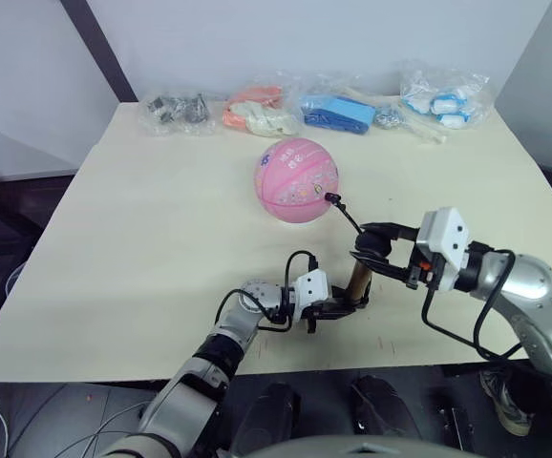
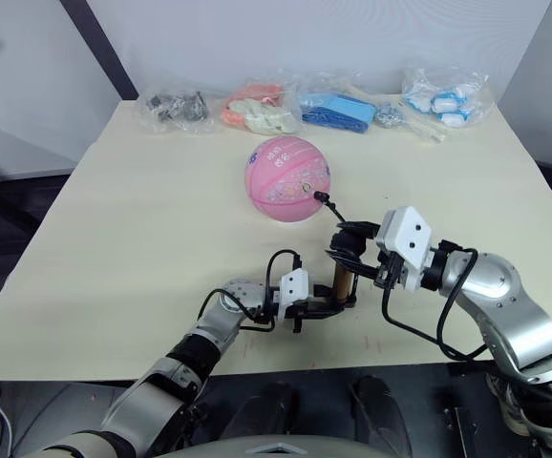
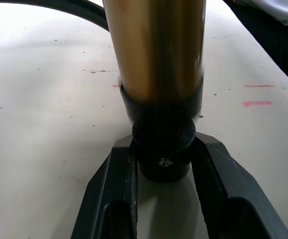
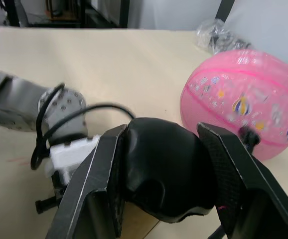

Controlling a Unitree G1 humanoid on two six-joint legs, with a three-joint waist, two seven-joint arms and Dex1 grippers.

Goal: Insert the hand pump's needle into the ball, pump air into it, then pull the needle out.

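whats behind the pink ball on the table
Behind the ball, along the table's far edge, lies a row of plastic-bagged items: dark, orange, blue, and white-and-blue contents. The ball covers a strip of tabletop just behind it.

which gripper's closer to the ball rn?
Right. The right gripper is shut on the hand pump handle, just toward the robot from the ball. The left gripper is shut on the pump's base, farther back near the table's front edge.
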